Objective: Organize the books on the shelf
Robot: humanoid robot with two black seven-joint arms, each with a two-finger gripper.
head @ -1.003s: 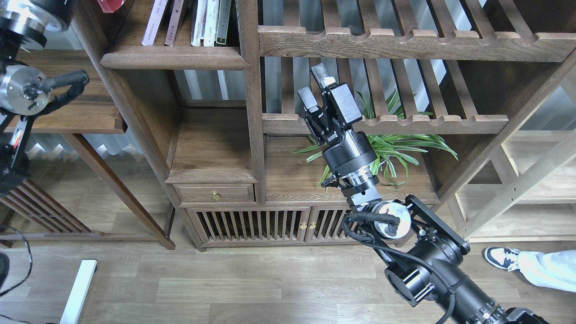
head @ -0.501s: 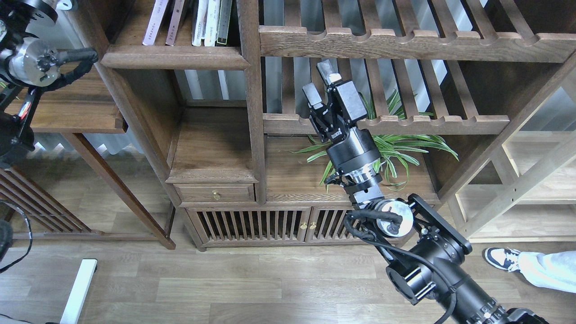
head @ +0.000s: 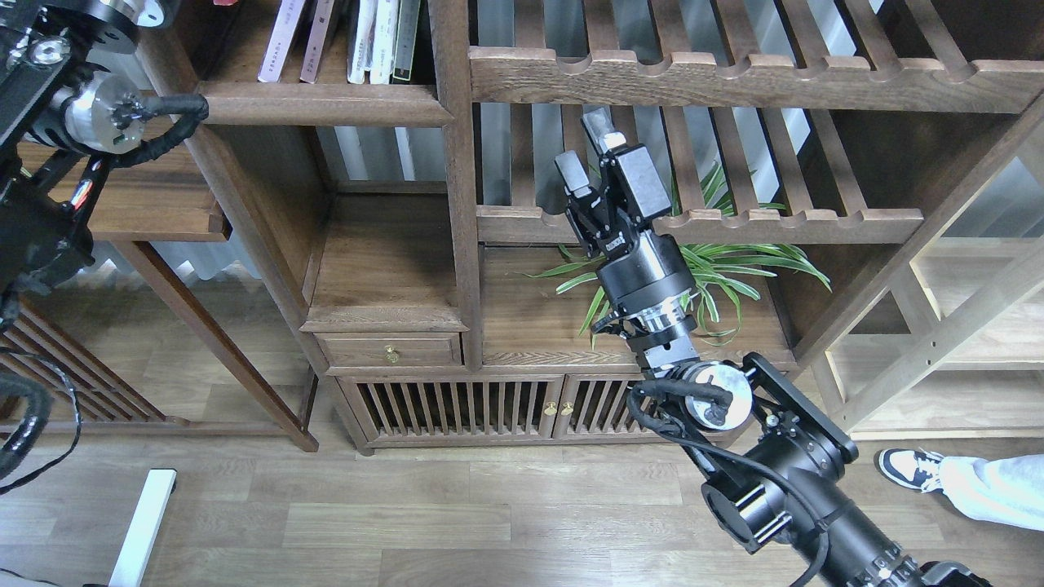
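Midway up the bookcase, the right gripper (head: 586,145) hangs with its two fingers parted and nothing between them, raised in front of a slatted rack (head: 701,224) with a scalloped front rail. At about five o'clock from it, a spider plant (head: 734,265) spreads its leaves behind the wrist on the cabinet top (head: 530,326).

Toward ten o'clock from the gripper, the books (head: 351,37) stand upright in a loose row on the shelf (head: 318,102), a solid dark board with a rounded front edge; only their lower parts show, pale spines leaning slightly.

At far nine o'clock the left arm (head: 90,114) enters, its gripper out of sight past the top edge.

Judging by their slim spines, the books are light paperbacks that would flex and could slip from a loose pinch. The surest hold is likely across the two covers near the spine, where the block is stiffest.
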